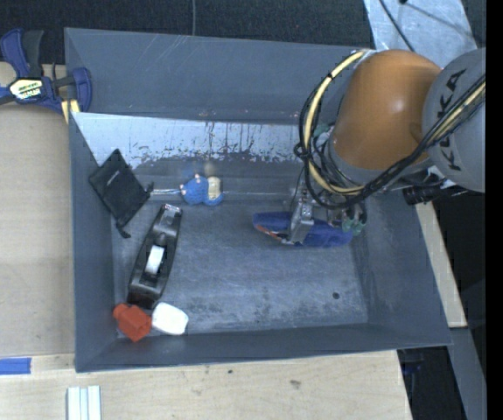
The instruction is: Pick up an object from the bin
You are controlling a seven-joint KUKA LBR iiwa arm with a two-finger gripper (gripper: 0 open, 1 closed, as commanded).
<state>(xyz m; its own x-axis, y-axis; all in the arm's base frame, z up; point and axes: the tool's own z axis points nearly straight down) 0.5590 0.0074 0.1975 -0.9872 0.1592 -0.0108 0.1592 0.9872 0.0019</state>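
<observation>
Blue flat plastic piece lies right of centre in the grey metal bin, beneath the jaws; whether they pinch it cannot be told. The arm reads KUKA.

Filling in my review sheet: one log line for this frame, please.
gripper | over blue thing, right side of bin | grasp unclear | tape dispenser at left

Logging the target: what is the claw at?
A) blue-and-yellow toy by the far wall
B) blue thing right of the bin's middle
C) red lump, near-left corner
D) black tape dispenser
B: the claw is right over the blue thing; the other three lie well to its left.
</observation>
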